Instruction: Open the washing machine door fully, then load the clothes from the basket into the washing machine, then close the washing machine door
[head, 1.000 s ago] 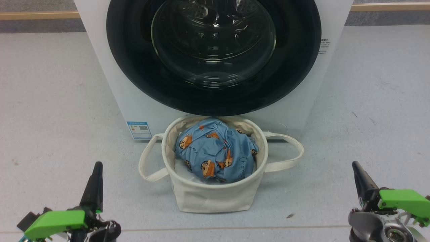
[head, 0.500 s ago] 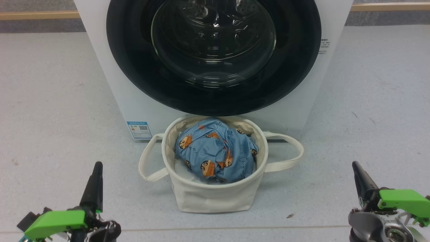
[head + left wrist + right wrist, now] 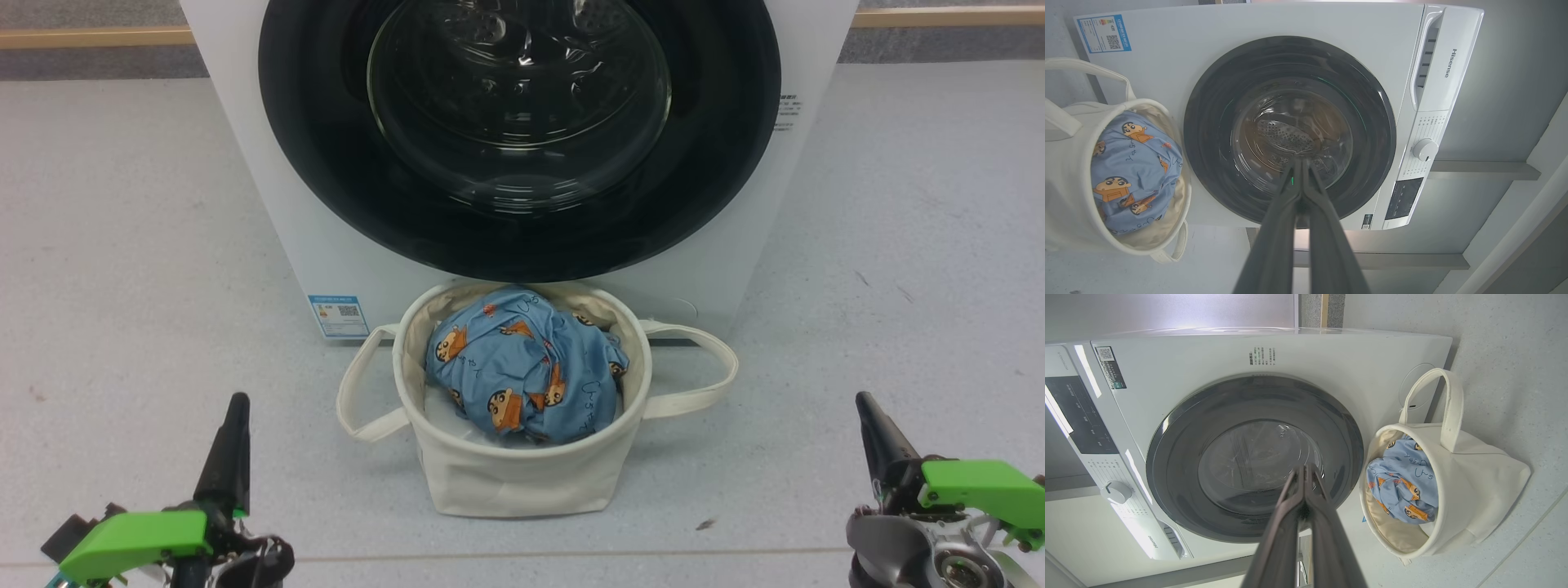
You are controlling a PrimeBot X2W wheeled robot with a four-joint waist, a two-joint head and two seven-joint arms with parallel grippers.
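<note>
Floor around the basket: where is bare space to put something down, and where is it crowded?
Bare floor lies left of the washing machine and basket, ahead of the left gripper; a matching patch lies right, ahead of the right gripper. Crowded: the basket stands close below the washing machine door, handles spreading sideways.

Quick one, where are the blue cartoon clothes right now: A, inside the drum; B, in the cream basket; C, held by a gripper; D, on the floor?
B: the clothes lie bundled in the basket, which stands in front of the shut washing machine door.
</note>
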